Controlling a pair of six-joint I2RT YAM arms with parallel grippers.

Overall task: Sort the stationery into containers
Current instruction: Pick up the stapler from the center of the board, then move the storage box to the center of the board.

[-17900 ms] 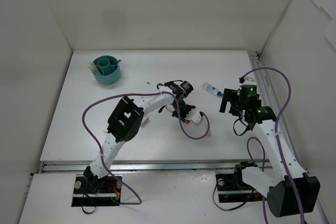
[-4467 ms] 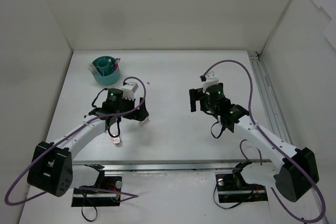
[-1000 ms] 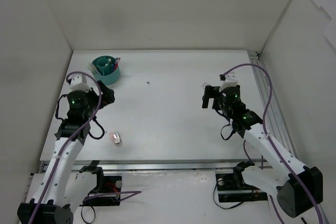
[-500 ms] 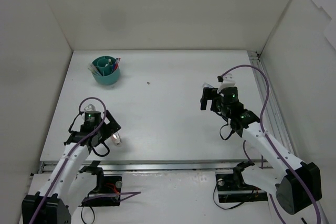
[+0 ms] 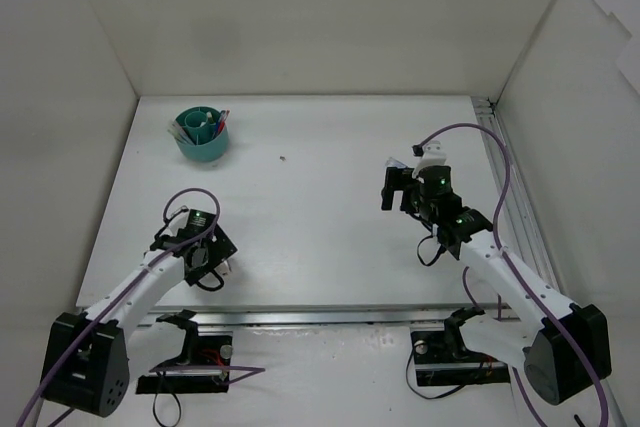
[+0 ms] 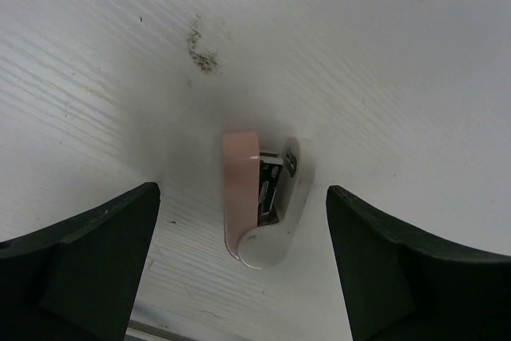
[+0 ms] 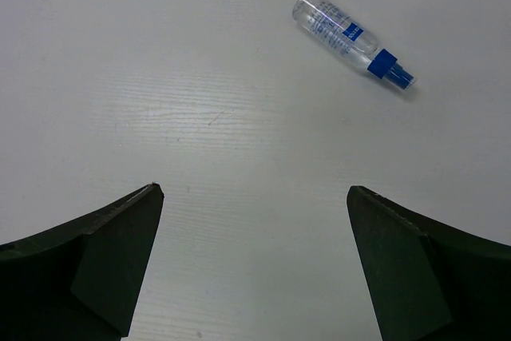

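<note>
A small pink-and-white stapler lies flat on the white table near its front edge, also visible in the top view as the stapler. My left gripper hangs over it, open, one finger on each side and neither touching. The round teal cup stands at the back left with several pens upright in it. A clear tube with a blue cap lies on the table ahead of my right gripper, which is open and holds nothing. From above, the right gripper sits just short of the tube.
White walls close in the table on the left, back and right. A metal rail runs along the right side. The table's front edge is just behind the stapler. A dark speck marks the middle back.
My left arm has swung down from near the cup to the front edge, over the stapler, and its jaws have narrowed slightly. The right arm has shifted a little to the left.
</note>
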